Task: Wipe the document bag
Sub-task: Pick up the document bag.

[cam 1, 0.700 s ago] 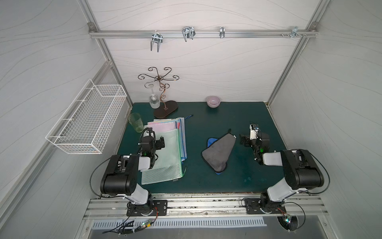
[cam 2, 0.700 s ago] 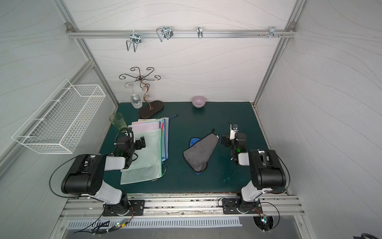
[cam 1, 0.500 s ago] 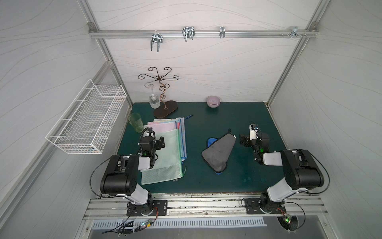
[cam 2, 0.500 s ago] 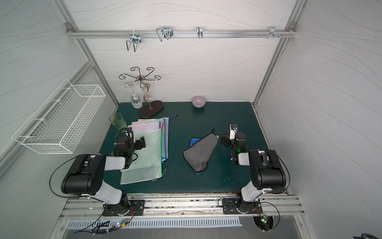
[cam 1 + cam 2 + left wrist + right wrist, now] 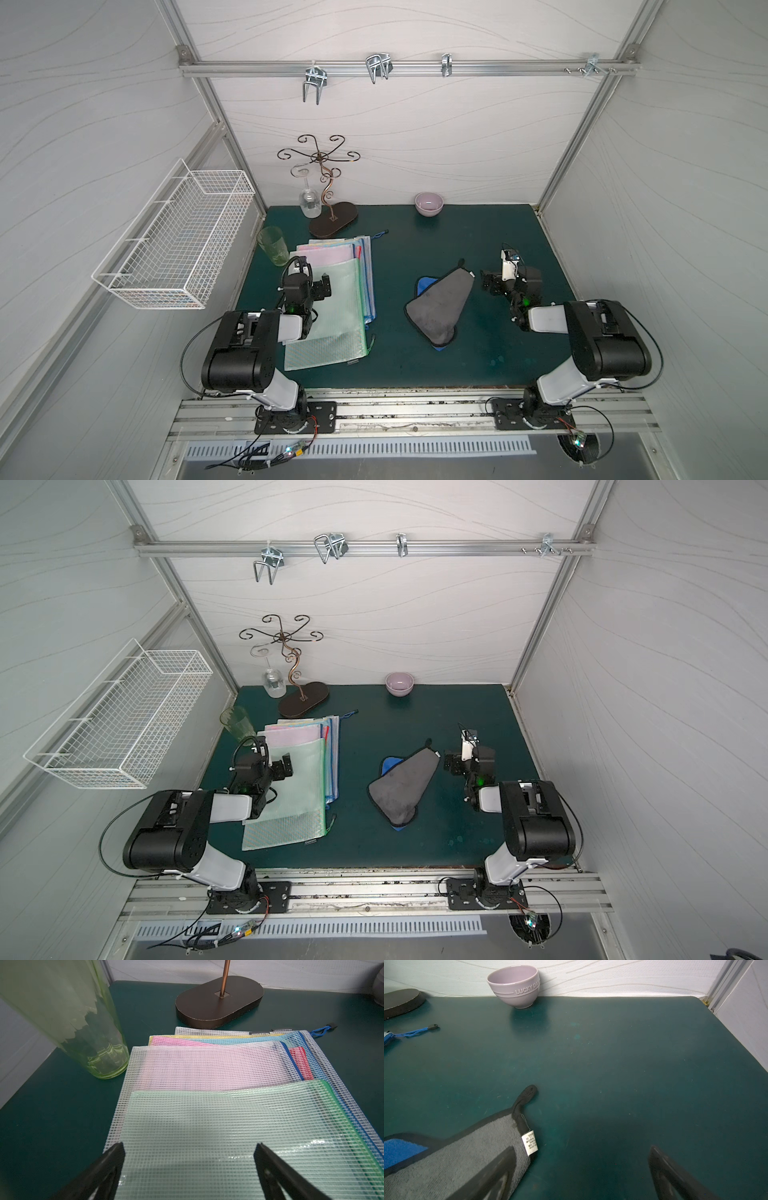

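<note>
Moved nothing since a moment ago, kept left gripper (image 5: 189,1148) wide open and empty over the green bag (image 5: 336,316) on the pile (image 5: 332,253) by the glass (image 5: 272,245), right gripper (image 5: 581,1150) wide open and empty by the cloth (image 5: 440,305), guessed bag light, bendy, slippery, best pinned at a corner.

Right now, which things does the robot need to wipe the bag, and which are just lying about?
For the job:
- bags
- cloth

Just lying about:
- tumbler
- bowl
- stand
- wine glass
- basket
</note>
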Motion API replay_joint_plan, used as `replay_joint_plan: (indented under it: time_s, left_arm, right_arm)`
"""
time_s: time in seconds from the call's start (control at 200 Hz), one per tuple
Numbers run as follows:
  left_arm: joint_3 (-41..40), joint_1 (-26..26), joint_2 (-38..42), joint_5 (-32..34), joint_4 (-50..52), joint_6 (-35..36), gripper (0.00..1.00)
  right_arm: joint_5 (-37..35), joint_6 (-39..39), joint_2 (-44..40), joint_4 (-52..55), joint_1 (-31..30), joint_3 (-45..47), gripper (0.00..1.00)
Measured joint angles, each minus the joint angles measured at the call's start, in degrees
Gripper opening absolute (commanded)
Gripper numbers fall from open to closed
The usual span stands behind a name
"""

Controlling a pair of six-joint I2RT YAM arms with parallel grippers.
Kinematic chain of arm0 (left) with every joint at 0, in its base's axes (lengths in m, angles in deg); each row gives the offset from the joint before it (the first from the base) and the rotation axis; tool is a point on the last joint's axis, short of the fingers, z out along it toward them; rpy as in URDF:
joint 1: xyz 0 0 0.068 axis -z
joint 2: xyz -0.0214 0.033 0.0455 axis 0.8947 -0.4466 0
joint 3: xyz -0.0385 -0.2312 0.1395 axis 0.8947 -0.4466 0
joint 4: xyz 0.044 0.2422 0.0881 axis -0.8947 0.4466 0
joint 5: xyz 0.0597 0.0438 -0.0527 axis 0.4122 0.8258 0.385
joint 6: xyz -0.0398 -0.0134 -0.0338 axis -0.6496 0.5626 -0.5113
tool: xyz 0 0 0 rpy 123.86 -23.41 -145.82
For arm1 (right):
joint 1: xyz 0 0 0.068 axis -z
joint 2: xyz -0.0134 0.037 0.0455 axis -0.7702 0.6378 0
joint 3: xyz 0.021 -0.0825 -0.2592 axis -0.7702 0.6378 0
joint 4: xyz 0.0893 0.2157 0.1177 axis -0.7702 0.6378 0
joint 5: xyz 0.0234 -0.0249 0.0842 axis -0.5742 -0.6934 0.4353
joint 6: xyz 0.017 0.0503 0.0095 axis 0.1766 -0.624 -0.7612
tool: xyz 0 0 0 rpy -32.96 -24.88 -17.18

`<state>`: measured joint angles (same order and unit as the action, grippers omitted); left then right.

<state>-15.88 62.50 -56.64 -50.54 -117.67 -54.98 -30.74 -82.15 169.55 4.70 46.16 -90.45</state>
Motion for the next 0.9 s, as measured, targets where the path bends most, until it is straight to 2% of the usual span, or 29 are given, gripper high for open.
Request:
replay_joint_plan:
  time_s: [0.56, 0.755, 0.9]
  left_arm:
    - [0.0, 0.7, 0.1, 0.4, -0.2, 0.5, 0.97]
    - [0.9, 4.9, 6.1, 4.3, 5.3, 2.4, 0.99]
    - [5.6, 7.8, 12.9, 6.8, 14.0, 2.1, 0.99]
  right_arm:
    - [-0.4, -0.7, -0.3, 0.4, 0.9, 0.0, 0.99]
    - [-7.5, -6.6, -8.5, 14.9, 3.1, -6.0, 0.99]
    - [-12.1, -17.0, -16.7, 24.6, 3.9, -12.2, 0.99]
